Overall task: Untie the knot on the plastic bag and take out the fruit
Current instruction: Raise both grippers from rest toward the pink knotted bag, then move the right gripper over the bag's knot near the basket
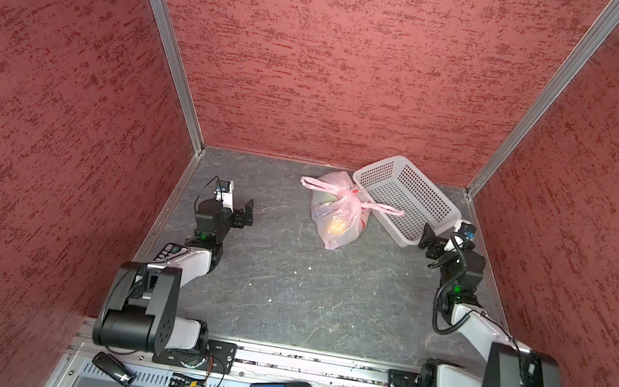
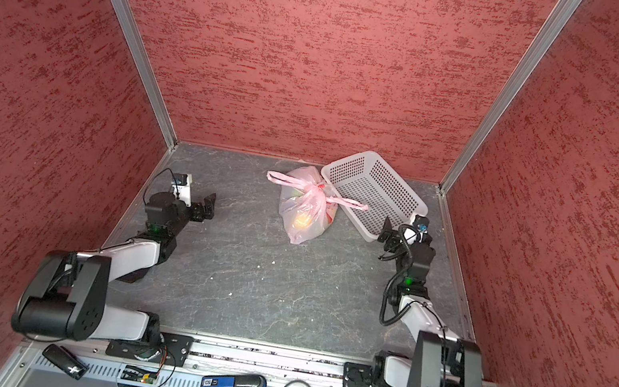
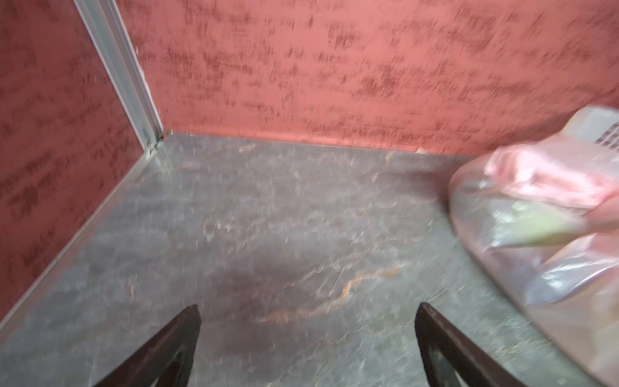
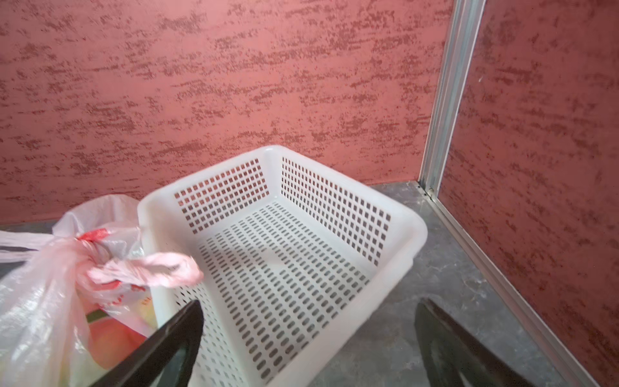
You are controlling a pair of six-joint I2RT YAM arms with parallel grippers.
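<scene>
**Item 1: plastic bag** point(image 1: 338, 216). Pale pink, translucent. It stands on the bench point(image 1: 285, 283) at about 1 o'clock from the bench centre and touches the left side of the white basket point(image 1: 376, 171).

**Item 2: knot** point(image 1: 348, 197). Tied, sitting on top of the bag. One strap end points to 10 o'clock. The other strap end point(image 4: 150, 268) drapes over the basket rim toward 3 o'clock.

**Item 3: fruit** point(image 1: 336, 226). All inside the bag, showing only as yellow, green and red-orange patches through the film. The count cannot be told.

**Item 4: left end effector** point(image 1: 247, 214). Released and holding nothing, jaws spread over bare bench. It sits at 9 o'clock from the bag, well apart from it.

**Item 5: right end effector** point(image 1: 427, 240). Released and holding nothing. It sits at 3 o'clock from the bag, just beside the basket's near end.

**Status:** untying not begun, as judged.

**Hazards, as judged:**
- Pulling a strap end along its length would likely cinch the knot tighter.
- The film looks thin, so a hard pinch or a sharp tug may tear it.
- If the bag is not held down, lifting at the knot may raise it whole, and the fruit may shift and roll.
- The right end effector must pass the basket wall. It could hit the basket, or the draped strap could drag the basket along.
</scene>
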